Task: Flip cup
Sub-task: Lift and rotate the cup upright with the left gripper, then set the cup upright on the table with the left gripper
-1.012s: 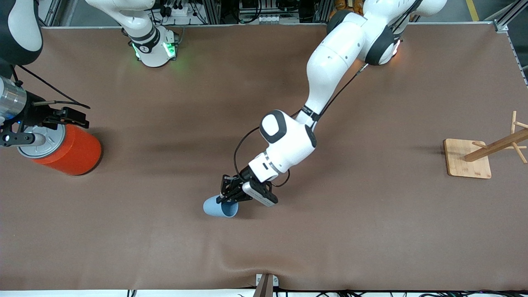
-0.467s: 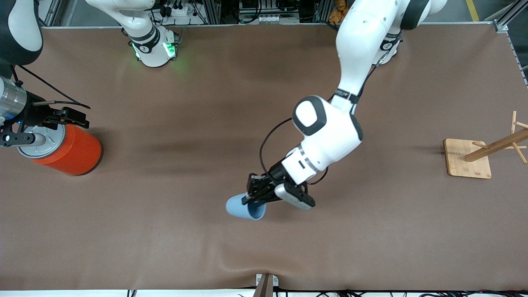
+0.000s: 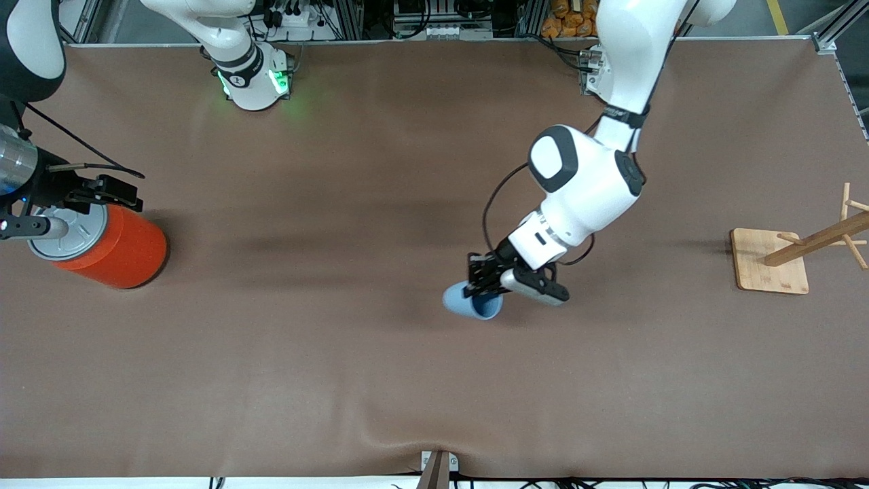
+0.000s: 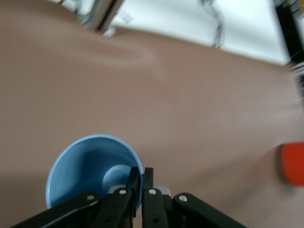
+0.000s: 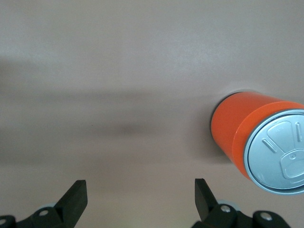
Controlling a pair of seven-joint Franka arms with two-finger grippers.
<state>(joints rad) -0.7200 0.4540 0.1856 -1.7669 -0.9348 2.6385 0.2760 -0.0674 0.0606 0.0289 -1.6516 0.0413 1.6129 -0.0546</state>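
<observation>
The light-blue cup (image 3: 467, 303) hangs tilted on its side in my left gripper (image 3: 479, 289), over the middle of the brown table (image 3: 339, 380). In the left wrist view the gripper (image 4: 141, 174) is shut on the cup's rim, one finger inside the cup (image 4: 85, 164) and one outside, with the open mouth facing the camera. My right gripper (image 3: 30, 226) waits at the right arm's end of the table, above the table beside the orange can. In the right wrist view it (image 5: 140, 190) is open and empty.
A large orange can (image 3: 119, 248) with a grey lid stands at the right arm's end; it also shows in the right wrist view (image 5: 237, 126). A wooden rack on a square base (image 3: 770, 261) stands at the left arm's end.
My left arm has carried the cup toward the left arm's end of the table and upward in the front view. The right arm has barely moved.
</observation>
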